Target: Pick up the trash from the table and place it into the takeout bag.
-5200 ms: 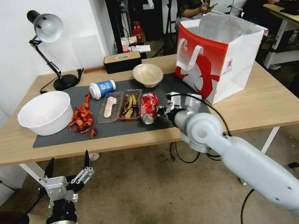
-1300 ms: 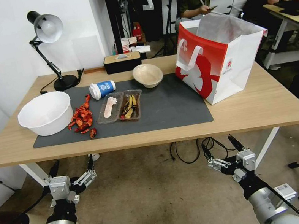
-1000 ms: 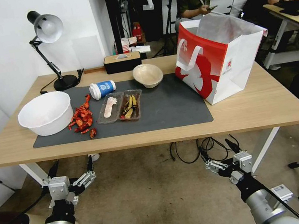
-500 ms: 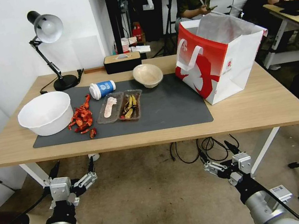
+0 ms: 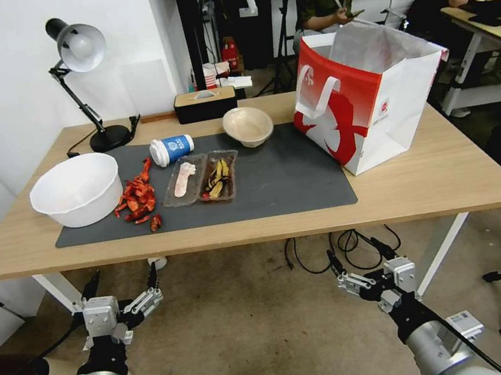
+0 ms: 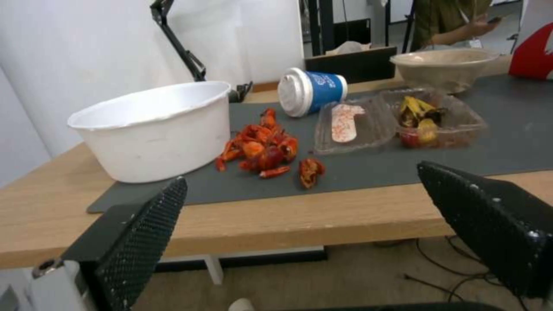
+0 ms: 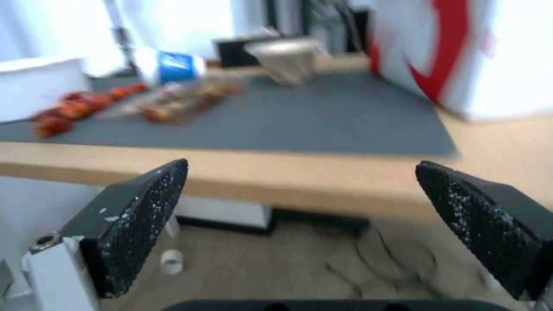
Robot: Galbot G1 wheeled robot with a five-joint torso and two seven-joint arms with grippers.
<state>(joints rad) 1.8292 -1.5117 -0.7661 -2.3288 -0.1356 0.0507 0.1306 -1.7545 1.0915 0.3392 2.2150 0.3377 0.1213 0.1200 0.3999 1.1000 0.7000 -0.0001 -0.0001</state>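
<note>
Choosing the next piece of trash with both arms low

Standing back, the head view has both arms held below the front edge of the worktop (image 5: 455, 177). The left gripper (image 5: 121, 281) hangs near the left table leg, fingers spread apart and holding nothing; the right gripper (image 5: 356, 253) sits under the right half, fingers likewise apart and empty. On the dark mat (image 5: 288, 181) the blue-sleeved coffee cup (image 5: 171, 149) lies on its side, the beige paper bowl (image 5: 247, 125) is just behind the two clear trays (image 5: 200, 178), and a heap of red shell scraps (image 5: 137, 198) lies beside a big white bowl (image 5: 76, 189). The takeout bag (image 5: 370, 95) stands open at the right end of the mat, mouth up.

From the left wrist view, the fingers (image 6: 138, 233) frame the shell scraps (image 6: 259, 149), with the cup (image 6: 311, 90) and trays (image 6: 397, 123) behind.

The right wrist view looks past its spread fingers (image 7: 135, 220) at a bare stretch of mat (image 7: 322, 116) and the bag (image 7: 478, 52) beside it.

My judgement: the paper bowl is nearest the bag, so the right arm suits it best. It should rise clear of the worktop edge first, pinch the bowl's rim, then lift well above the bag's stiff top edge before letting go
</note>
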